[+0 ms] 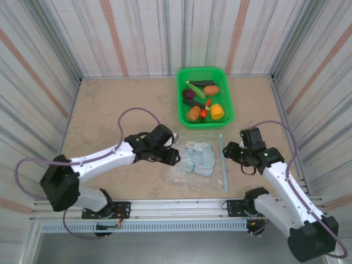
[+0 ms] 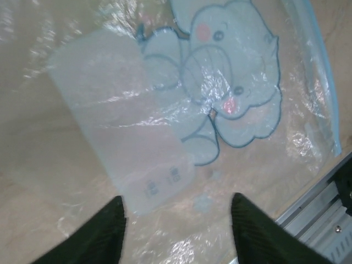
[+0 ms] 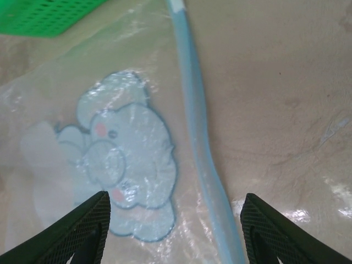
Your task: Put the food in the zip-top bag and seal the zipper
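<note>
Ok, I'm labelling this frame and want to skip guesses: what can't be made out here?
- zipper: open or sealed unclear; right wrist view shows its strip, not its tracks.
- food: top view, small; pieces overlap in the green basket, so no count.
- small print on the zip-top bag: left wrist view, blurred.
- left end effector: finger bases cut off by the bottom edge.

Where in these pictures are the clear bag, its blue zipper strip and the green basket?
zip-top bag (image 1: pixel 199 158), top view, on its printed middle.
zipper (image 3: pixel 192 110), right wrist view, midway along the blue strip.
green basket (image 1: pixel 201 70), top view, on its far rim.
</note>
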You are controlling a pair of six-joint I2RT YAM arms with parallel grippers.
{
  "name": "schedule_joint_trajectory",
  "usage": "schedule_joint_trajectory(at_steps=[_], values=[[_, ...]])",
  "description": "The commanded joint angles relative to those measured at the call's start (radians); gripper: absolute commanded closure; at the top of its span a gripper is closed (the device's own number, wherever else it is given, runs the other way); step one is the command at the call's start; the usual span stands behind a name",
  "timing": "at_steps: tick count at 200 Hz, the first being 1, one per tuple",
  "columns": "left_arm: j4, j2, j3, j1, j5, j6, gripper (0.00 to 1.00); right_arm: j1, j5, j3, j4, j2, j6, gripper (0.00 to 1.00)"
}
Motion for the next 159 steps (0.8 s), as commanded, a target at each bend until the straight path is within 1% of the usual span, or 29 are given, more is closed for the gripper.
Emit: schedule_joint_trajectory(at_steps=[1, 13, 27, 38, 56, 73, 83, 93, 106, 115, 128, 135, 148, 159], values=[[0.067, 0.081, 0.008, 0.023, 0.101, -0.030, 0.62, -0.057, -0.104, -0.045, 0.103, 0.067, 0.000, 0.36], [0.090, 0.122, -0.015, 0.064, 0.143, -0.064, 0.77, -0.074, -0.128, -0.057, 0.134, 0.115, -0.005, 0.38], [0.121, 0.147, -0.048, 0.121, 0.203, -0.097, 0.88, -0.076, -0.151, -0.061, 0.159, 0.167, -0.011, 0.42], [0.105, 0.150, -0.056, 0.151, 0.199, -0.086, 0.91, -0.076, -0.189, -0.067, 0.188, 0.186, -0.015, 0.42], [0.001, 0.158, -0.024, 0.172, 0.096, -0.017, 0.95, -0.076, -0.260, -0.072, 0.223, 0.218, -0.018, 0.43], [-0.050, 0.190, -0.015, 0.205, 0.066, 0.014, 0.99, -0.075, -0.306, -0.064, 0.225, 0.265, -0.026, 0.44], [-0.062, 0.207, -0.018, 0.225, 0.047, 0.025, 0.99, -0.076, -0.323, -0.066, 0.226, 0.278, -0.028, 0.45], [-0.070, 0.219, -0.020, 0.237, 0.018, 0.026, 0.98, -0.076, -0.306, -0.061, 0.211, 0.279, -0.033, 0.45], [-0.081, 0.234, -0.013, 0.253, -0.002, 0.034, 0.97, -0.077, -0.289, -0.058, 0.207, 0.256, -0.045, 0.41], [-0.093, 0.240, -0.006, 0.264, -0.033, 0.034, 0.96, -0.075, -0.243, -0.055, 0.194, 0.236, -0.039, 0.39], [-0.086, 0.245, -0.007, 0.286, -0.059, 0.031, 0.93, -0.076, -0.194, -0.047, 0.170, 0.237, -0.030, 0.38], [-0.068, 0.249, -0.012, 0.301, -0.052, 0.030, 0.92, -0.076, -0.201, -0.044, 0.171, 0.250, -0.032, 0.38], [0.002, 0.259, -0.033, 0.324, -0.003, 0.032, 0.92, -0.075, -0.241, -0.038, 0.180, 0.296, -0.040, 0.38], [0.033, 0.265, -0.033, 0.331, 0.003, 0.055, 0.91, -0.063, -0.223, -0.027, 0.176, 0.330, -0.030, 0.36]])
